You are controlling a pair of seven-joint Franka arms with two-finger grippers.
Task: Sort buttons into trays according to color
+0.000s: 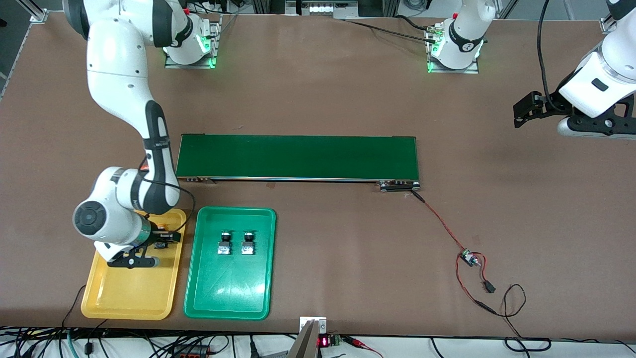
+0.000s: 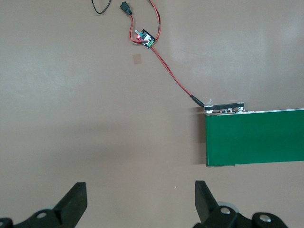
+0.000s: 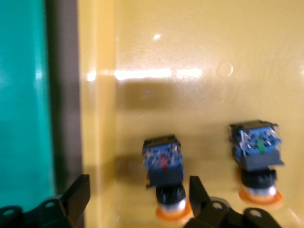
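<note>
The yellow tray (image 1: 129, 298) and green tray (image 1: 228, 293) lie side by side near the front camera, at the right arm's end of the table. Two buttons (image 1: 225, 243) (image 1: 248, 242) lie in the green tray. My right gripper (image 1: 164, 239) is low over the yellow tray's end nearest the conveyor, open. In the right wrist view the right gripper (image 3: 137, 192) has an orange-capped button (image 3: 164, 164) lying on its side between its open fingers, free. A second orange-capped button (image 3: 256, 152) lies beside it on the yellow tray (image 3: 190, 47). My left gripper (image 1: 521, 112) waits open over bare table (image 2: 140, 199).
The long dark-green conveyor belt (image 1: 298, 156) lies mid-table and shows in the left wrist view (image 2: 256, 137). A red-and-black wire runs from it to a small controller board (image 1: 467, 257) (image 2: 145, 39). The green tray's edge (image 3: 23, 95) borders the yellow tray.
</note>
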